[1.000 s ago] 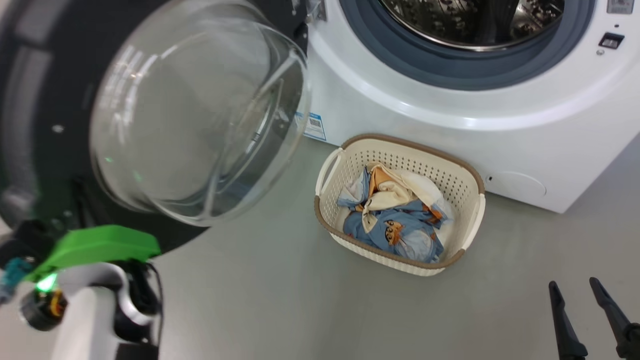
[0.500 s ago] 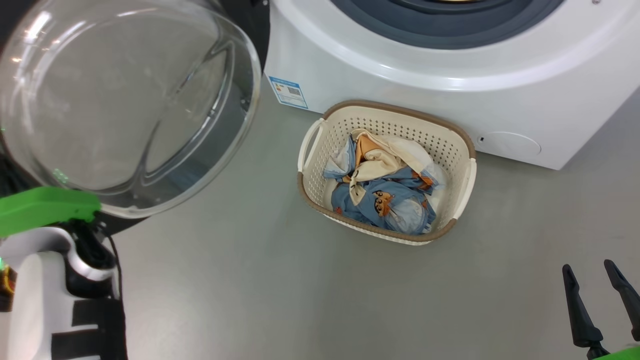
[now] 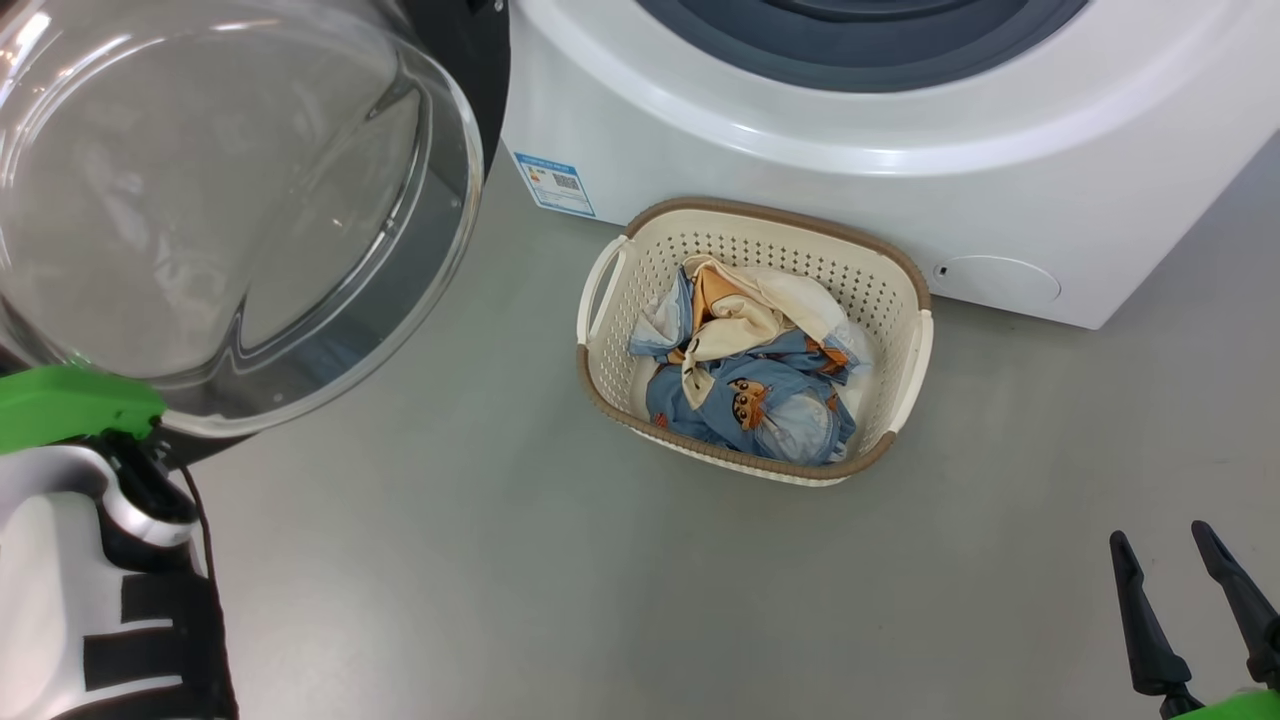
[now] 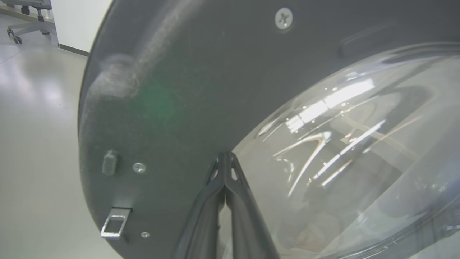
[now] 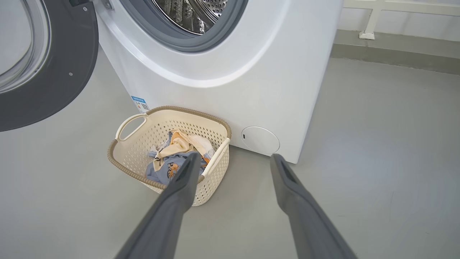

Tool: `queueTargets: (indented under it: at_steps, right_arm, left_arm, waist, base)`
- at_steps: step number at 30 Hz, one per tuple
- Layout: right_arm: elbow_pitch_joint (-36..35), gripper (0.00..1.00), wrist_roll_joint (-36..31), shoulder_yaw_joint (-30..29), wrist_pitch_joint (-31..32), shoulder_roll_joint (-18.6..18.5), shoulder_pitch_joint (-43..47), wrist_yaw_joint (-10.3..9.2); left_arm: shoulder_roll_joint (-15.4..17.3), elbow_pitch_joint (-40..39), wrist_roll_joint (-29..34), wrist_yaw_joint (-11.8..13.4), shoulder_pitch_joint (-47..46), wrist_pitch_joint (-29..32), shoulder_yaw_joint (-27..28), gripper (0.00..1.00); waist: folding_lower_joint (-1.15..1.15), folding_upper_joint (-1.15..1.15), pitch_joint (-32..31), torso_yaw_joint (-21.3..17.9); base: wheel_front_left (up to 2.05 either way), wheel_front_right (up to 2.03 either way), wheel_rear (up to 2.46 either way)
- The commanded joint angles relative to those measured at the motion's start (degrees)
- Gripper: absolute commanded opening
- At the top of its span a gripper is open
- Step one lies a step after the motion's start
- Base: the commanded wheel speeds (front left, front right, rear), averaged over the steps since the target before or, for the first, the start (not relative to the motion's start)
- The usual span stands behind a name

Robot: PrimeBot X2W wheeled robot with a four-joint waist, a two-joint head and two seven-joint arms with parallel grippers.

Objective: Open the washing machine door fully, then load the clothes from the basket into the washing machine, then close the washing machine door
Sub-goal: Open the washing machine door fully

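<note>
Door (image 3: pixel 200 200) looks open, left claw (image 4: pixel 225 158) pressed together at it (right claw (image 3: pixel 1158 535) spread), so next comes grabbing clothes (image 3: pixel 745 390) from the basket (image 3: pixel 915 370).

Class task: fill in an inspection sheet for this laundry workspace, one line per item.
Surface: smooth grey floor.
Job's things: door stands open; basket on the floor in front of the washing machine, clothes inside it.
Clutter: nothing seen.
Claws: left claw shut, tips at the door's inner face; right claw open, holding nothing.
Cables: thin black lead beside the left arm.
Surroundings: white wall, chair base.
</note>
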Motion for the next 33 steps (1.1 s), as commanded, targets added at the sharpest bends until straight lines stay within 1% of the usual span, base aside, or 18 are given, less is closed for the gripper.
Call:
queueTargets:
  at_steps: [1,5,11,13,15,19,21,22,23,24,25,26,27,30,31,33]
  right_arm:
    - [-0.95,1.00,0.56,1.43,-0.68,-0.56,-1.12,0.09]
    - [-0.53,1.00,0.59,1.43,-0.68,-0.20,-1.35,0.09]
    - [0.03,1.00,0.60,1.22,-0.68,1.03,-1.47,0.09]
    - [0.23,1.00,0.54,1.26,-0.68,1.58,-1.42,0.09]
    - [0.45,1.00,0.45,1.41,-0.68,2.09,-1.45,0.09]
    - [0.98,1.00,0.32,1.45,-0.68,3.40,-1.47,0.09]
    - [1.32,1.00,0.18,1.53,-0.68,4.01,-1.35,0.09]
    - [1.44,1.00,0.10,1.58,-0.68,4.29,-1.29,0.09]
    - [1.52,1.00,0.03,1.69,-0.68,4.55,-1.25,0.09]
    - [1.59,1.00,-0.03,1.80,-0.68,4.77,-1.20,0.09]
    - [1.62,1.00,-0.10,1.85,-0.68,4.97,-1.16,0.09]
    - [1.62,1.00,-0.18,1.87,-0.68,5.18,-1.12,0.09]
    - [1.59,1.00,-0.25,1.92,-0.68,5.35,-1.11,0.09]
    - [1.49,1.00,-0.55,2.30,-0.68,5.71,-1.20,0.09]
    - [1.42,1.00,-0.67,2.44,-0.68,5.83,-1.24,0.09]
    - [1.20,1.00,-0.99,2.87,-0.68,6.00,-1.39,0.09]
  left_arm:
    - [2.85,-0.91,1.09,-0.40,-1.47,-0.30,2.19,0.00]
    - [2.85,-0.56,2.00,-1.09,-1.79,-0.30,3.11,0.00]
    - [2.85,-1.54,1.16,-3.04,-0.22,-0.30,3.06,0.00]
    - [2.85,-2.33,0.95,-3.89,0.85,-0.30,2.47,0.00]
    - [2.85,-2.78,-0.64,-5.13,1.99,-0.30,1.80,0.00]
    - [2.85,-5.74,-1.36,-6.27,4.76,-0.30,0.13,0.00]
    - [2.85,-7.79,-2.99,-6.83,6.11,-0.30,-1.12,0.00]
    - [2.85,-9.05,-3.77,-7.26,6.84,-0.30,-2.05,0.07]
    - [2.85,-10.42,-4.71,-7.63,7.62,-0.30,-3.03,0.22]
    - [2.85,-11.89,-5.50,-7.84,8.47,-0.30,-4.06,0.46]
    - [2.85,-13.32,-6.02,-7.94,9.37,-0.30,-5.20,0.64]
    - [2.85,-14.80,-6.55,-8.14,10.24,-0.30,-6.43,0.84]
    - [2.85,-16.16,-6.60,-8.39,11.16,-0.30,-7.90,1.00]
    - [2.85,-19.37,-6.73,-9.74,13.54,-0.30,-12.40,1.00]
    - [2.85,-20.40,-7.16,-10.57,14.18,-0.30,-13.75,1.00]
    - [2.85,-22.51,-8.16,-11.68,15.55,-0.30,-15.34,1.00]
  waist:
    - [0.00,0.00,-0.15,-0.11]
    - [0.00,0.00,-0.80,-0.18]
    - [0.00,0.00,-3.30,0.01]
    - [0.00,0.00,-4.33,0.16]
    - [0.00,0.00,-5.38,0.20]
    - [0.00,0.00,-7.54,0.33]
    - [0.00,0.00,-8.56,0.36]
    - [0.00,0.00,-9.02,0.34]
    - [0.00,0.00,-9.49,0.22]
    - [0.00,0.00,-9.93,0.07]
    - [0.00,0.00,-10.41,-0.11]
    - [0.00,0.00,-10.84,-0.37]
    - [0.00,0.00,-11.18,-0.69]
    - [0.00,0.00,-12.29,-2.01]
    - [0.00,0.00,-12.64,-2.57]
    - [0.00,0.00,-13.31,-3.95]
  base:
    - [0.00,0.00,0.00]
    - [0.00,0.00,0.00]
    - [0.00,0.00,0.00]
    - [0.00,0.00,0.00]
    - [0.00,0.00,0.00]
    - [0.00,0.00,0.00]
    - [0.00,0.00,0.00]
    - [0.00,0.00,0.00]
    - [0.00,0.00,0.00]
    - [0.00,0.00,0.00]
    - [0.00,0.00,0.00]
    - [0.00,0.00,0.00]
    - [0.00,0.00,0.00]
    - [0.00,0.00,0.00]
    - [0.00,0.00,0.00]
    - [0.00,0.00,0.00]
